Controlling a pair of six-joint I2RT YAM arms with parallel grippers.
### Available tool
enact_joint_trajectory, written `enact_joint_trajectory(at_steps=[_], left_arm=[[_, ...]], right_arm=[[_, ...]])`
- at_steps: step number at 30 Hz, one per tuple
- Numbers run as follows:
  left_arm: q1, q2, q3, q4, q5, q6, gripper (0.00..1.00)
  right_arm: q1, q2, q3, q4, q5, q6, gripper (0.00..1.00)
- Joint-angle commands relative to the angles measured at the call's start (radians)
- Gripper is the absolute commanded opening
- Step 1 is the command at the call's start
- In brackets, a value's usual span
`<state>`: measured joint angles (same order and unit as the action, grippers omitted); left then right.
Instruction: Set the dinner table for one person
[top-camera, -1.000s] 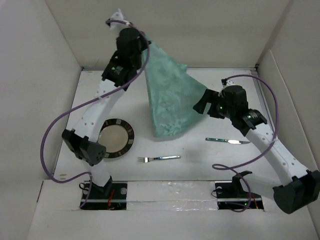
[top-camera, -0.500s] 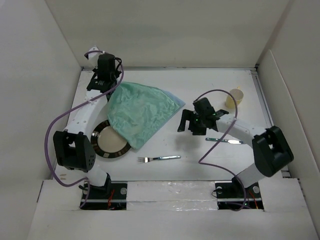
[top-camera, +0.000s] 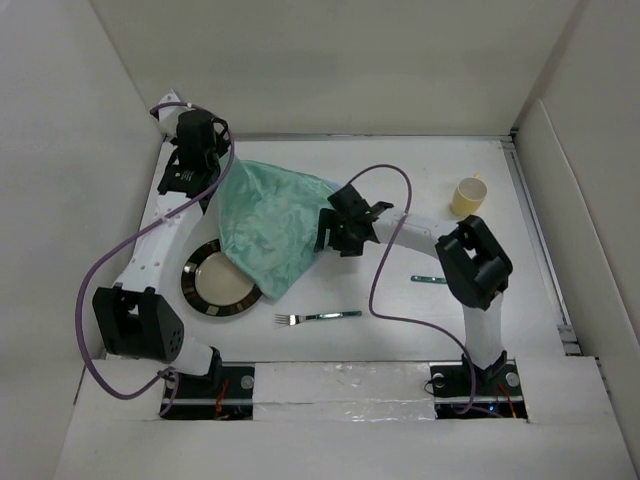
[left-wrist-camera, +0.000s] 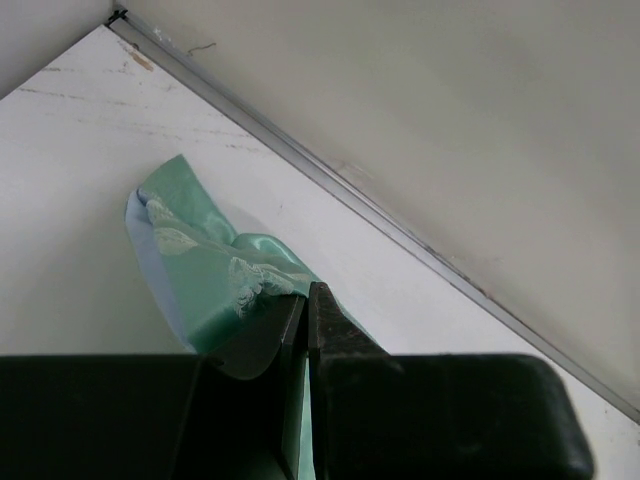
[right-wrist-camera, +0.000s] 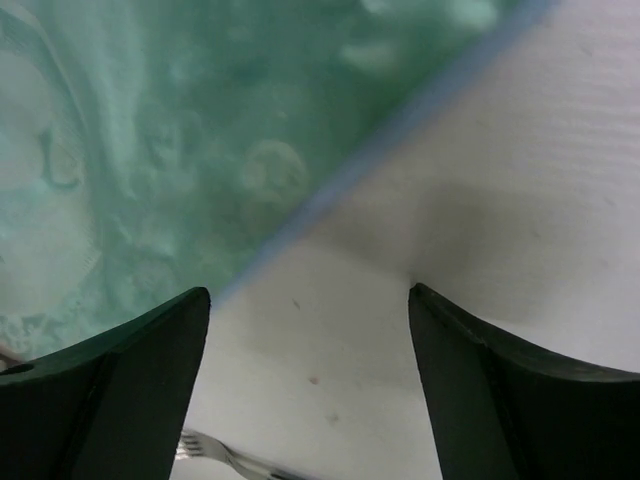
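The pale green patterned cloth mat (top-camera: 270, 225) lies spread on the white dinner table (top-camera: 400, 170), its lower left part draped over the dark-rimmed plate (top-camera: 215, 290). My left gripper (top-camera: 205, 178) is shut on the mat's far left corner, seen pinched between the fingers in the left wrist view (left-wrist-camera: 308, 292). My right gripper (top-camera: 335, 235) is open and empty, low over the mat's right edge; the right wrist view (right-wrist-camera: 310, 300) shows that blue-hemmed edge (right-wrist-camera: 330, 200) and bare table between the fingers.
A fork (top-camera: 318, 317) lies near the front centre, its tines showing in the right wrist view (right-wrist-camera: 205, 448). A knife (top-camera: 428, 279) lies partly hidden behind the right arm. A yellow cup (top-camera: 466, 196) stands at the back right. White walls enclose the table.
The mat has come down from hanging in the air to lying on the table. My right gripper has let go and moved left to the mat's edge. My left gripper shifted slightly left.
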<state>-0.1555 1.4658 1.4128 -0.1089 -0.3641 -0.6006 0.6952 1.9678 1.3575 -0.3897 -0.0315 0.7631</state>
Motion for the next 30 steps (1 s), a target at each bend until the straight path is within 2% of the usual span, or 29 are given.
enact_joint_trajectory(at_steps=[1,3,6,7,10,15,20,21,22,23,25,30], left_arm=[[0.001,-0.079,-0.021,0.049,0.002,-0.008,0.00],[0.001,-0.096,-0.041,0.054,0.008,-0.014,0.00],[0.001,-0.131,-0.072,0.063,0.022,-0.022,0.00],[0.001,-0.148,-0.080,0.063,0.024,-0.022,0.00],[0.001,-0.174,-0.113,0.067,0.031,-0.016,0.00],[0.001,-0.200,-0.166,0.066,0.069,-0.025,0.00],[0.001,-0.228,-0.219,0.075,0.129,-0.054,0.00],[0.001,-0.229,-0.238,0.077,0.134,-0.057,0.00],[-0.009,-0.232,-0.247,0.081,0.142,-0.054,0.00],[-0.009,-0.229,-0.258,0.090,0.171,-0.051,0.00],[-0.009,-0.219,-0.276,0.087,0.180,-0.045,0.00],[-0.038,-0.223,-0.331,0.095,0.192,-0.027,0.00]], right_arm=[[0.024,0.093,0.106,-0.077,0.113,0.039,0.77],[0.035,0.124,0.156,-0.109,0.127,0.062,0.64],[0.035,0.169,0.219,-0.152,0.165,0.090,0.39],[0.035,0.177,0.232,-0.158,0.189,0.091,0.23],[0.000,0.197,0.288,-0.170,0.208,0.091,0.00],[-0.146,0.189,0.414,-0.212,0.248,0.009,0.00],[-0.356,0.180,0.531,-0.277,0.292,-0.086,0.00],[-0.377,0.178,0.537,-0.282,0.294,-0.100,0.04],[-0.394,0.168,0.537,-0.288,0.274,-0.117,0.38],[-0.416,0.161,0.532,-0.307,0.268,-0.139,0.52],[-0.416,0.093,0.456,-0.295,0.248,-0.163,0.64],[-0.416,-0.147,0.093,-0.129,0.190,-0.128,0.66]])
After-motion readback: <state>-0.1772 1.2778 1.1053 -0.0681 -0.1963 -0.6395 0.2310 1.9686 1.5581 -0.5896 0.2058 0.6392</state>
